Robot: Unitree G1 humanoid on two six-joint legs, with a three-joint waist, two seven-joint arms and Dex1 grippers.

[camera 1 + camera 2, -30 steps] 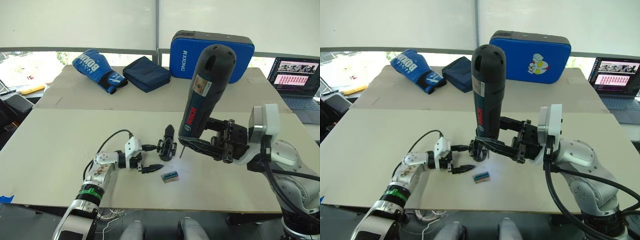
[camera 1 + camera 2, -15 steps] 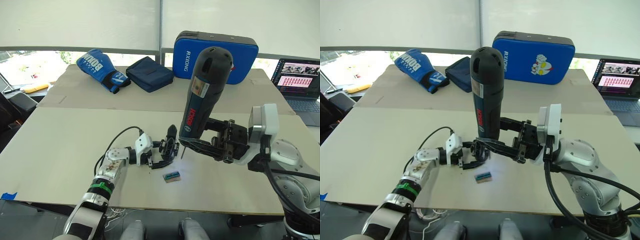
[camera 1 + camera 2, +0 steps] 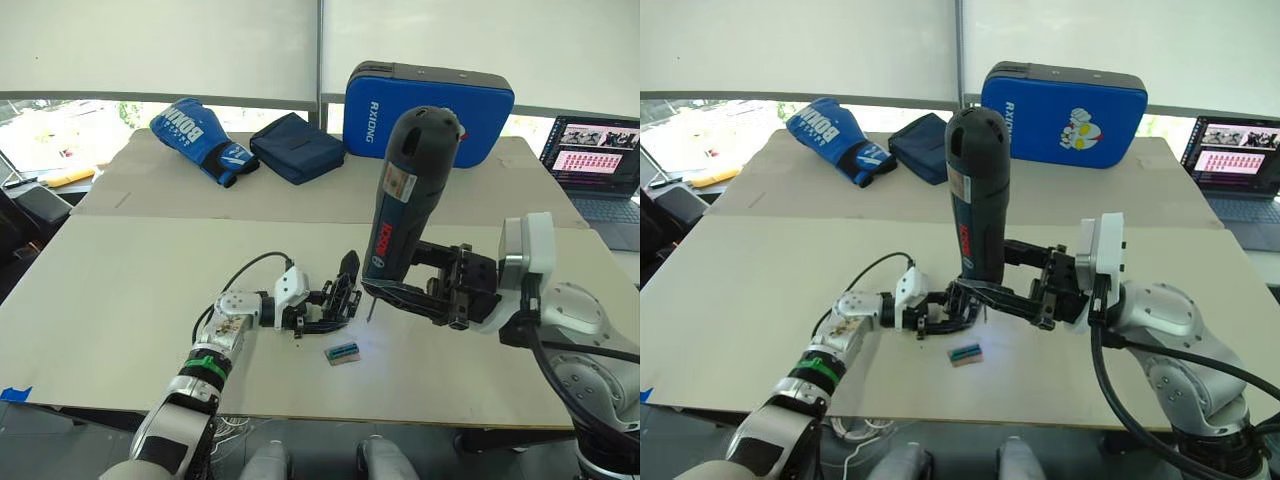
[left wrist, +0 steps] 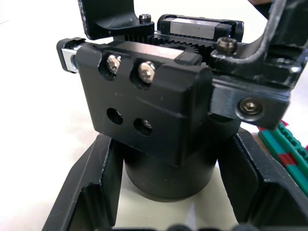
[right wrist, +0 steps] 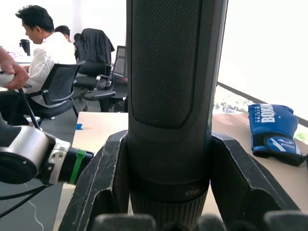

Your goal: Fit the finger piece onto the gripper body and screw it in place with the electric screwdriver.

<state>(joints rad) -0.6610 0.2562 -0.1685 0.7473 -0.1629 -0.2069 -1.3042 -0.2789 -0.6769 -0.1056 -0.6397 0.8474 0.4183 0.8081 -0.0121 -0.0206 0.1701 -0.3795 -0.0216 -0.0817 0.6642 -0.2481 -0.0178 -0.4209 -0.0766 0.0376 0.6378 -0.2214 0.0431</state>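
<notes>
The gripper body (image 3: 345, 293) stands on the table's near half, a small black assembly with one pointed finger sticking up. My left gripper (image 3: 338, 308) lies low on the table, its fingers (image 4: 94, 192) closed against both sides of the body's round base (image 4: 171, 175). A block on the body (image 4: 144, 101) shows two screws and two empty holes. A loose finger piece is out of view. My right gripper (image 3: 392, 290) is shut on the electric screwdriver (image 3: 405, 200), which stands nearly upright. Its bit (image 3: 369, 310) points down just right of the body, with its light glowing on the table.
A small green-and-red strip (image 3: 342, 352) lies in front of the body. At the back lie a blue boxing glove (image 3: 195, 133), a dark pouch (image 3: 295, 147) and a blue pad (image 3: 430, 100). A laptop (image 3: 598, 150) sits far right. People sit at desks (image 5: 43, 53) beyond.
My left gripper has slid right along the table and closed around the gripper body's base, nudging it slightly right. The screwdriver has dipped a little. The camera has shifted slightly.
</notes>
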